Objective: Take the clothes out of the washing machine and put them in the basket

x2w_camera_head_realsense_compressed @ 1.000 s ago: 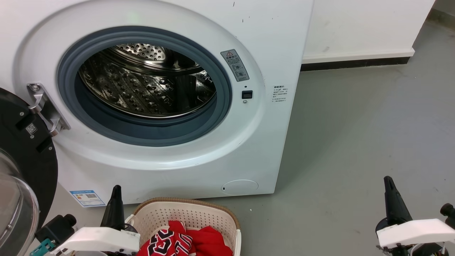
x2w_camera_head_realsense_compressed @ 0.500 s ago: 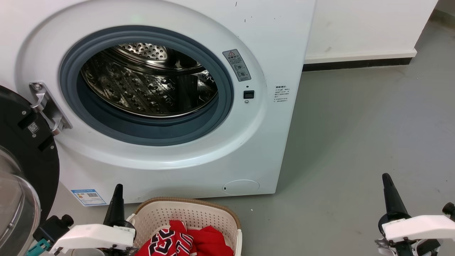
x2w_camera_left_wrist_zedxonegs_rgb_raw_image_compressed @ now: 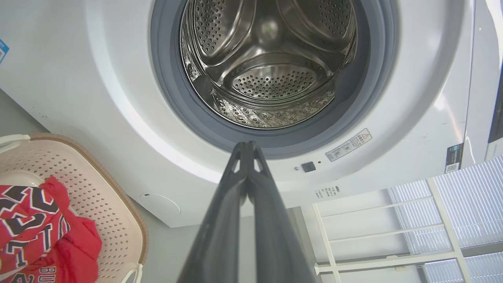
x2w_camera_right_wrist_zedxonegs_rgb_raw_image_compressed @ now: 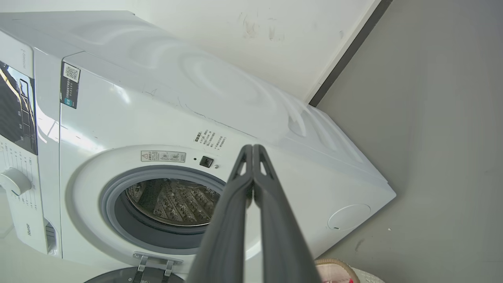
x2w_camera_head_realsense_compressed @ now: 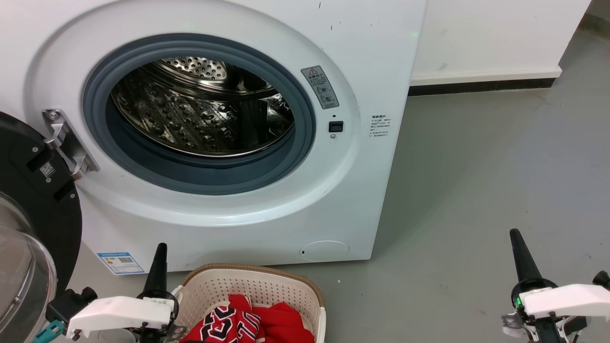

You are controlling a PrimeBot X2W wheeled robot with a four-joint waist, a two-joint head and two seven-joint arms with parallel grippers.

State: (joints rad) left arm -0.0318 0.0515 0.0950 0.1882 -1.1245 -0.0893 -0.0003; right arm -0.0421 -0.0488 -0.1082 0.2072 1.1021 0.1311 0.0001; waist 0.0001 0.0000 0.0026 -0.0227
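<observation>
Since a second ago only my head's view drifts slightly: the red jerseys (x2w_camera_head_realsense_compressed: 281,324) lie in the basket (x2w_camera_head_realsense_compressed: 257,288), the washing machine (x2w_camera_head_realsense_compressed: 362,190) drum (x2w_camera_head_realsense_compressed: 200,119) stands bare, and my left jaws and right jaws rest pressed together, empty, so unloading appears complete.

A grey floor (x2w_camera_head_realsense_compressed: 476,181) lies bare, with a few faint scuffs. A white wall (x2w_camera_head_realsense_compressed: 486,33) meets it along a black skirting strip (x2w_camera_head_realsense_compressed: 476,86). The left wrist view shows white-framed slatted panels (x2w_camera_left_wrist_zedxonegs_rgb_raw_image_compressed: 452,212).
</observation>
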